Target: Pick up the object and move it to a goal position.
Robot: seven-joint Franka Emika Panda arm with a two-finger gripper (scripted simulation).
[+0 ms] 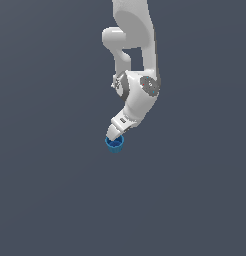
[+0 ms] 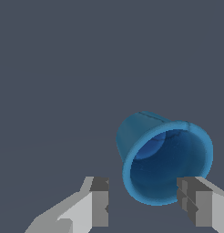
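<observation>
The gripper (image 2: 143,205) stands open, its two fingers (image 2: 99,200) spread and holding nothing; the blue cup (image 2: 166,157) sits just ahead of the tips, rim facing the wrist camera, offset toward one finger rather than centred. Risk: closing now may catch only the rim lip, tipping or squirting the cup aside. In the exterior view the cup (image 1: 115,144) is right at the gripper's fingertips, against the grey backdrop.

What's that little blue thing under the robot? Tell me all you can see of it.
It is a small bright blue cup, smooth like plastic, with a round tapered body and a thicker rim. It looks empty. In the wrist view its open mouth faces the camera between the open end effector fingers; contact cannot be told. In the exterior view it sits just under the arm's tip.
</observation>
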